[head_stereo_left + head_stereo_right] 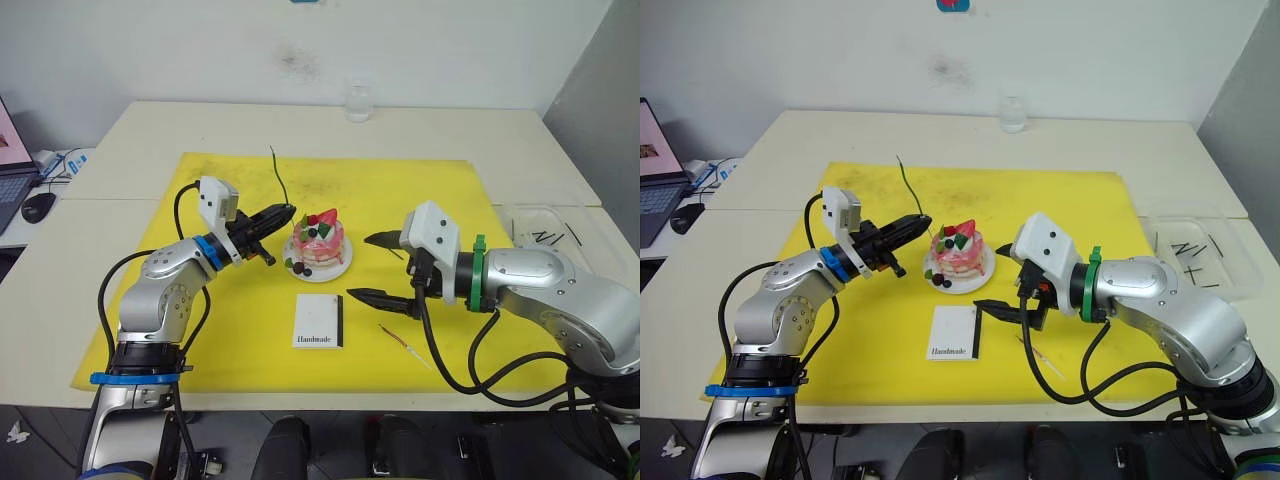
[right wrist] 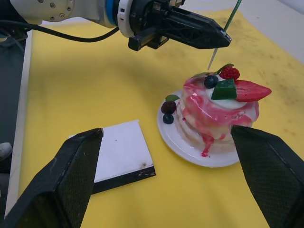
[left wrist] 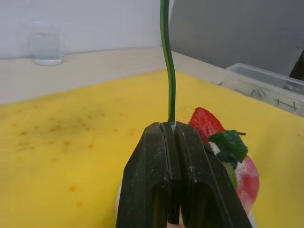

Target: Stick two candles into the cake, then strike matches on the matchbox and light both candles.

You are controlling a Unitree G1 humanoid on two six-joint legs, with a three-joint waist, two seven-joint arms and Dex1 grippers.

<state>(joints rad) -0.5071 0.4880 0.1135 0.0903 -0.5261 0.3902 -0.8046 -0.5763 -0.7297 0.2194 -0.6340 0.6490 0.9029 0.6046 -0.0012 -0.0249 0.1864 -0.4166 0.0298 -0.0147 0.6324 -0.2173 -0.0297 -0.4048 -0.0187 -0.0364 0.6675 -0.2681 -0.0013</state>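
The cake [image 1: 318, 246] sits on its small white plate [image 1: 340, 270] near the middle of the yellow mat [image 1: 420, 200], and I place everything else from it. Just to the cake's left, my left pincer [image 1: 284, 213] is clamped on the green candle [image 1: 279, 176], which rises from the fingertips, slightly bent; its pale lower end [image 2: 212, 58] pokes out below them, just above the cake's top edge, not touching the icing as far as I can tell. On the cake's right, my right pincer [image 1: 375, 268] hangs with its two black fingers wide apart, gripping nothing. In front of the cake, the matchbox [image 1: 319, 321] lies flat on the mat, its dark strip along the edge toward my right pincer. The red candle [image 1: 404, 345] lies on the mat, in front of the cake and to its right, beyond the matchbox. Farther right of the cake, off the mat, a clear tray [image 1: 545, 228] on the tabletop [image 1: 130, 140] holds the matches [image 1: 548, 237]. Well behind the cake stands a small glass [image 1: 358, 102].
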